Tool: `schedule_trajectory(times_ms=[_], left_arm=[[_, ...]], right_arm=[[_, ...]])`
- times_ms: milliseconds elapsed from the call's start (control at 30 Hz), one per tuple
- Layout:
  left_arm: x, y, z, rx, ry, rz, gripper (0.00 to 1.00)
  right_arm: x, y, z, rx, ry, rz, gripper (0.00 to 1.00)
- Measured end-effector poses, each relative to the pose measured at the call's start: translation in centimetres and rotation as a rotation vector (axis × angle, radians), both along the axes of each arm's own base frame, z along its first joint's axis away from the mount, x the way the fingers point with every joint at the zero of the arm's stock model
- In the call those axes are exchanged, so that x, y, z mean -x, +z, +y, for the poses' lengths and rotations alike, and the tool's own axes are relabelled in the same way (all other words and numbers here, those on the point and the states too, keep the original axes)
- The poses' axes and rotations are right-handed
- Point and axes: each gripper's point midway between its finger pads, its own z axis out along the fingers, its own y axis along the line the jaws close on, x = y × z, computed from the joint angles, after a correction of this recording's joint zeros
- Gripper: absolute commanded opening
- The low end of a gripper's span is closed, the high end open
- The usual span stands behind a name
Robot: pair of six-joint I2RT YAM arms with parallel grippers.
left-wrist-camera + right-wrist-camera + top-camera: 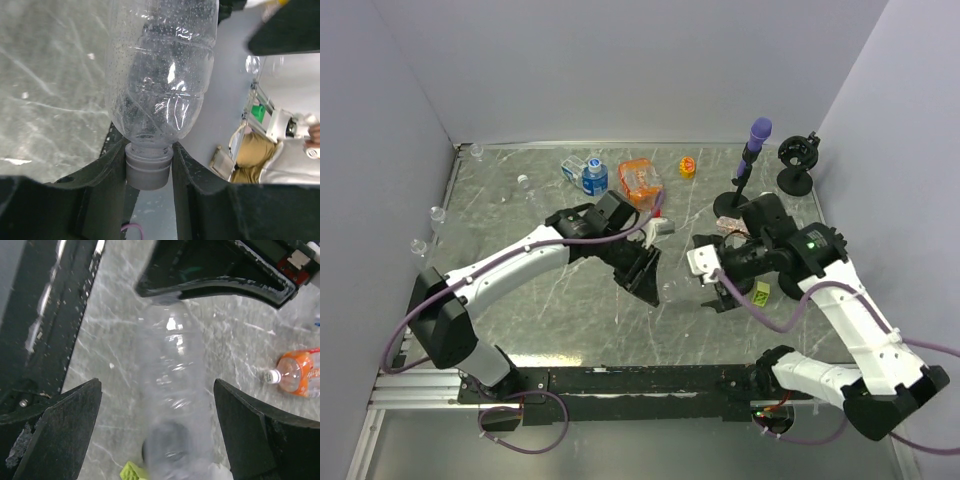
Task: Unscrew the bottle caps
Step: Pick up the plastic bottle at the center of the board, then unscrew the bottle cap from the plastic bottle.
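Observation:
A clear bottle (160, 75) hangs in the air in the left wrist view. Its cap (148, 172) is clamped between the black fingers of my left gripper (148, 145), which is shut on it. In the top view this gripper (646, 276) sits mid-table, pointing right. My right gripper (722, 292) faces it and stands wide open. In the right wrist view the same bottle (172, 390) looks blurred. It runs down between the spread fingers of my right gripper (157, 385), and neither finger (65, 430) touches it.
An orange-labelled bottle (640, 180) with a white cap (273, 376) and a blue-capped bottle (594, 178) lie at the back. A purple-topped black stand (752, 165) and a second black stand (798, 165) are back right. A lime block (761, 292) lies under my right arm.

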Motion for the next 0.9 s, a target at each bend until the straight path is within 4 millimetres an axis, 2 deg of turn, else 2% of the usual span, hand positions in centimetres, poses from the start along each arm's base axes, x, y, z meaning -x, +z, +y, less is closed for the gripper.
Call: schedule_trajectory(times_ms=[100, 233, 333, 400, 500, 567, 700, 800, 900], left_arm=[[0.9, -0.3, -0.7, -0.005, -0.033, 0.014, 0.01], [1.6, -0.3, -1.4, -0.002, -0.061, 0.028, 0.01], [1.6, -0.2, -1.6, -0.001, -0.065, 0.03, 0.01], [1.6, -0.2, -1.6, -0.004, -0.064, 0.032, 0.01], [1.7, -0.2, -1.6, -0.004, -0.064, 0.033, 0.02], [1.6, -0.2, -1.6, -0.006, -0.061, 0.033, 0.1], [1.4, -0.1, -1.7, -0.009, -0.044, 0.037, 0.38], [1.2, 0.1, -1.5, -0.015, -0.018, 0.022, 0.57], [0.6, 1.1, -1.1, 0.014, 0.03, -0.045, 0.69]], right_arm=[[-0.7, -1.9, 0.3, 0.072, -0.006, -0.009, 0.99], [-0.7, -5.9, 0.0, 0.197, -0.017, 0.0, 0.99], [-0.9, -7.9, -0.2, 0.264, -0.036, 0.001, 0.94], [-1.1, -8.6, -0.2, 0.282, -0.051, -0.007, 0.85], [-1.4, -8.6, -0.1, 0.281, -0.069, -0.023, 0.56], [-1.4, -8.5, -0.2, 0.28, -0.082, -0.02, 0.43], [-1.2, -8.6, -0.3, 0.284, -0.098, -0.001, 0.26], [-1.0, -8.5, -0.2, 0.275, -0.108, 0.017, 0.18], [-0.3, -8.1, 0.2, 0.24, -0.103, 0.05, 0.14]])
